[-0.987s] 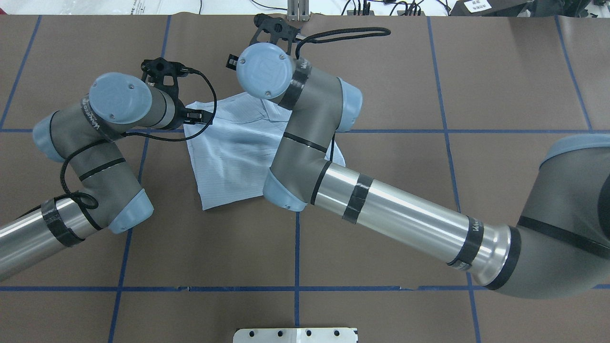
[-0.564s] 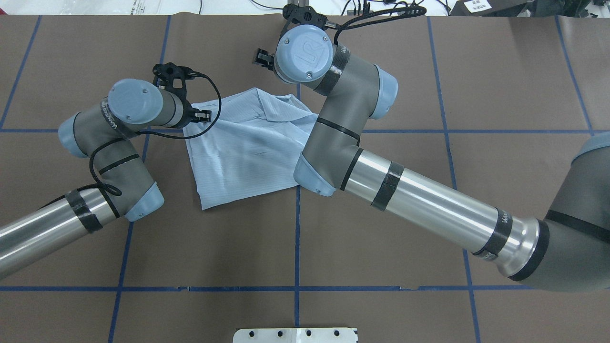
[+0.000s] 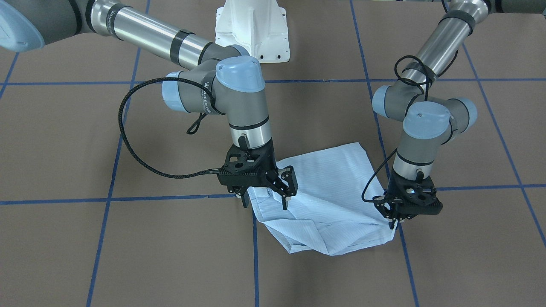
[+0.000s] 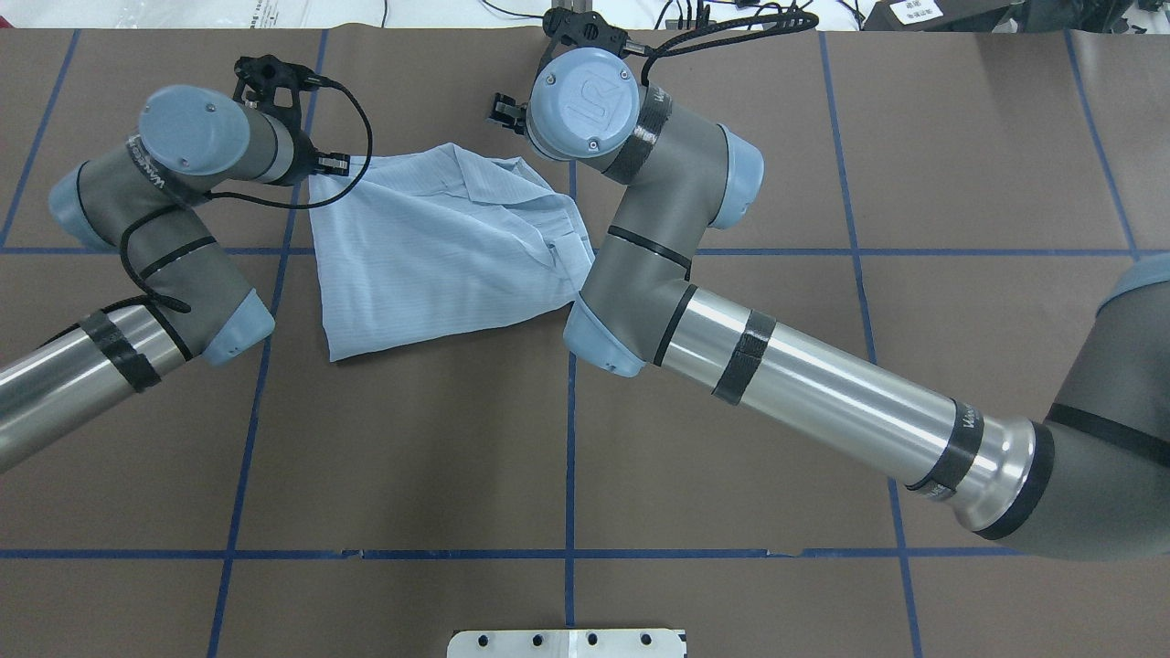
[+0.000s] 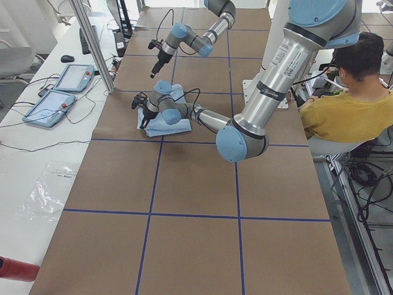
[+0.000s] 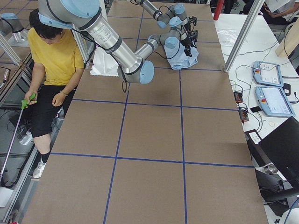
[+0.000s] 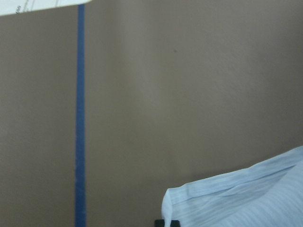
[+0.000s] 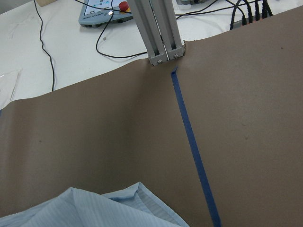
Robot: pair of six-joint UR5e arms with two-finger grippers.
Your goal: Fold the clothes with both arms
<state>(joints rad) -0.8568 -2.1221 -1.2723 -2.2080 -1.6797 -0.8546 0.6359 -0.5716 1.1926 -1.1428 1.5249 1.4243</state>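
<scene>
Overhead exterior: wrinkled, folded pale-blue pinstriped shirt [image 4: 430,247] lies on the worktop [image 4: 823,137]; collar end beneath the right pincer [image 3: 264,204], fingers apart; long axis runs from there to the left pincer [image 3: 393,222], clamped on its corner.

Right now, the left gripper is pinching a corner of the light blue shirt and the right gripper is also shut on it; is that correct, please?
Not quite. The right gripper is open, with its fingers spread over the edge of the light blue shirt, as the exterior front-facing view shows. The left gripper is indeed pinching a corner.
</scene>
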